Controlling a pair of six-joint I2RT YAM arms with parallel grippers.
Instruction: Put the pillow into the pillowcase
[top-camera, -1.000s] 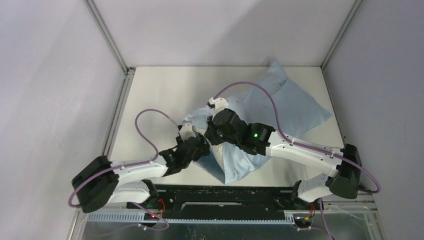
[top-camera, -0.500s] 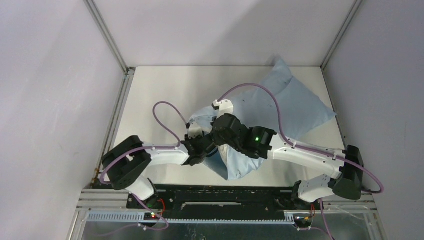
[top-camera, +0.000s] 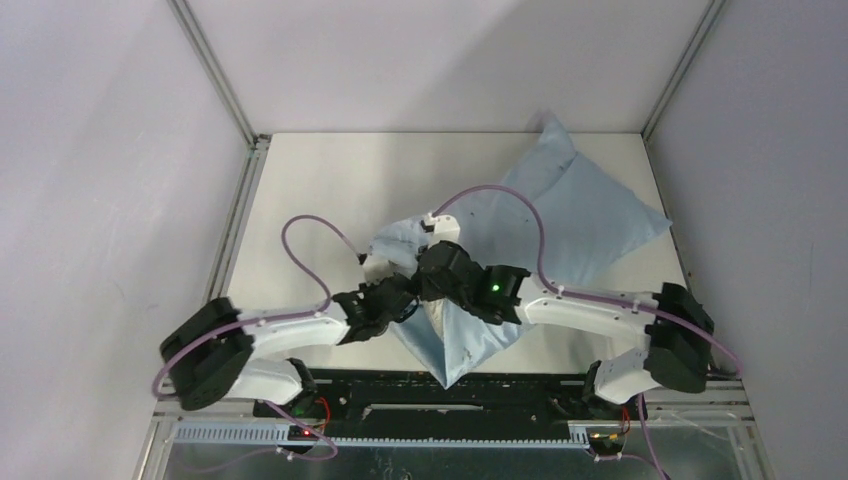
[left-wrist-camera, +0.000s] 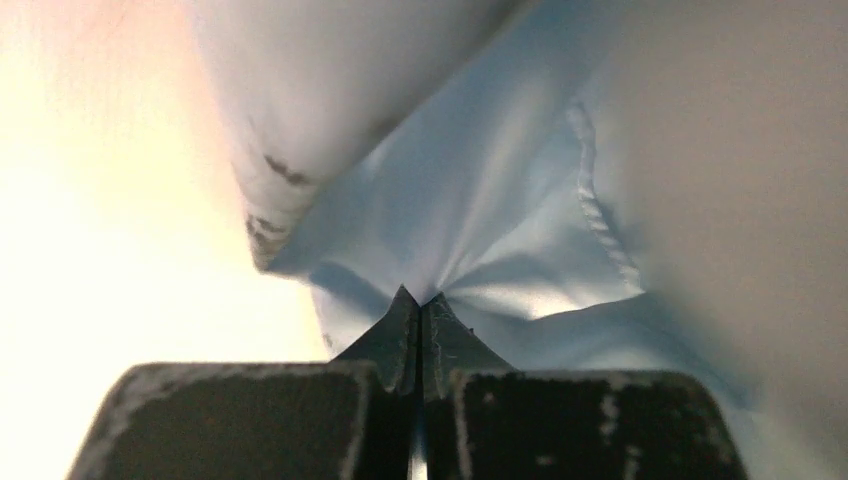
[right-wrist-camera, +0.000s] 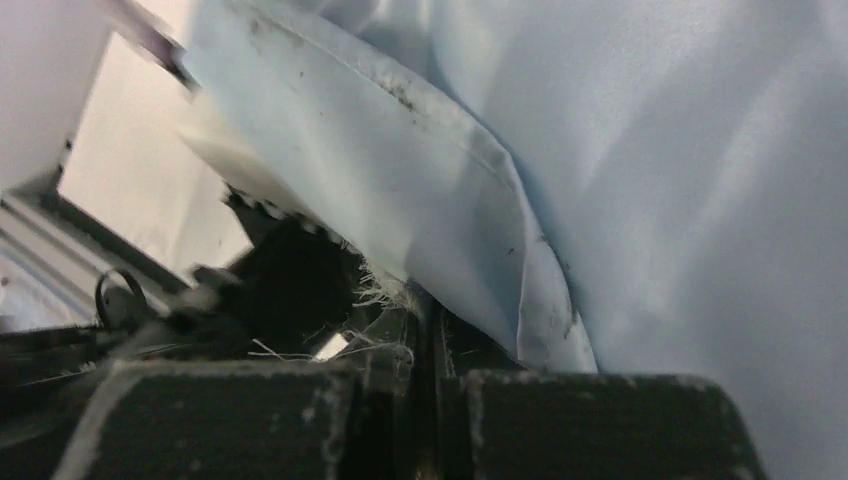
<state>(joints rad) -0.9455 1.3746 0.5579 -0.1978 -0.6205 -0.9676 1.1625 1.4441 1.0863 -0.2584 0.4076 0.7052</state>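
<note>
Left pincer was clenched on a fold of the light blue pillowcase, close to its open end. I saw the right pincer shut as well, gripping the frayed hem of that opening. Both met over the near middle of the worktop. The case bulged toward the far right corner, and the pillow showed only as a white patch at the mouth.

pillowcase on white table
</note>
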